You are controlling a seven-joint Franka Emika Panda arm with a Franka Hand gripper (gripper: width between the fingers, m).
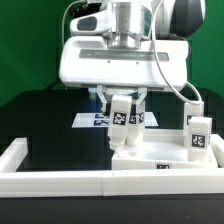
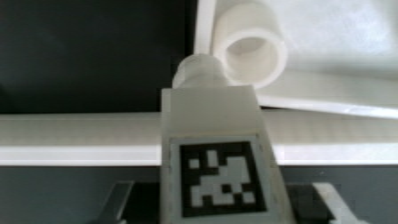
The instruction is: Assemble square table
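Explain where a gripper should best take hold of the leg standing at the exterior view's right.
Probably its upper body, across two flat opposite sides, coming down from above: the leg stands upright on the table top with its top free.

A black work surface [image 1: 50, 120] filled the scene, edged by long white rim bars [image 1: 50, 165] that ran across the front and up the exterior view's left side. Farther back, the marker board [image 1: 90, 119] lay flat on the black surface, its printed tags partly hidden. A green backdrop [image 1: 25, 45] stood behind the whole setup.
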